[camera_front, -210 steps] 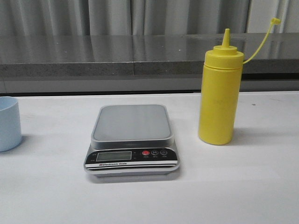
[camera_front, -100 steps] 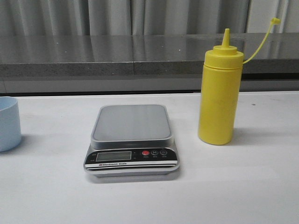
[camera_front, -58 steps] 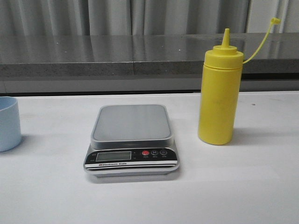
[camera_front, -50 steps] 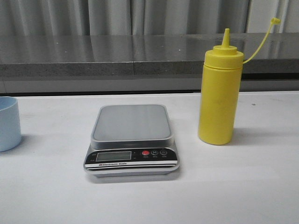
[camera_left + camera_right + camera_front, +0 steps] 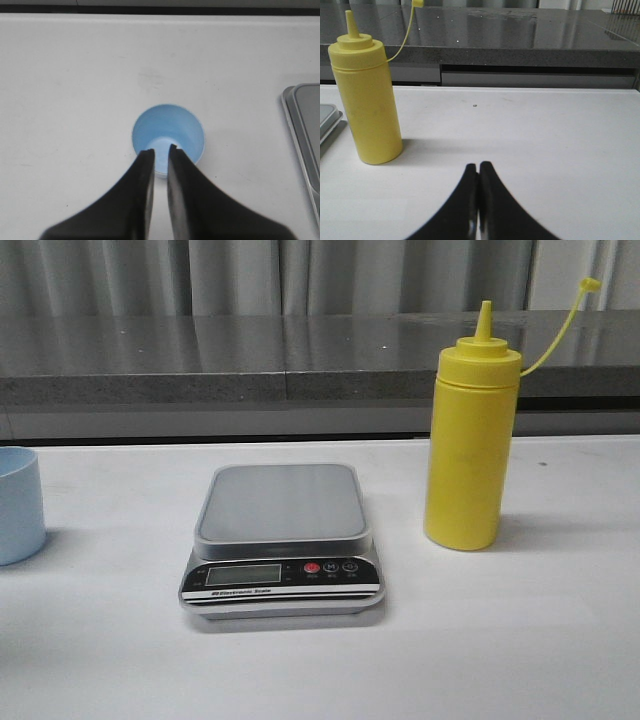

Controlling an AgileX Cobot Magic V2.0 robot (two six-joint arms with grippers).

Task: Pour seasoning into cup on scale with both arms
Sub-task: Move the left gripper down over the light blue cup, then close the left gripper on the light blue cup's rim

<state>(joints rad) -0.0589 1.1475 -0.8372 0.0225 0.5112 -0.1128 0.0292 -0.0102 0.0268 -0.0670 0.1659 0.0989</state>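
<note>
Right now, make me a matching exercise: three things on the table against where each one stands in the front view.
Things:
1. cup
2. scale
3. seasoning bottle

Places:
A. right of the scale, upright, cap off the nozzle
B. far left edge of the view, off the scale
C. middle of the table, nothing on its platform

Pairs: 1-B, 2-C, 3-A
</note>
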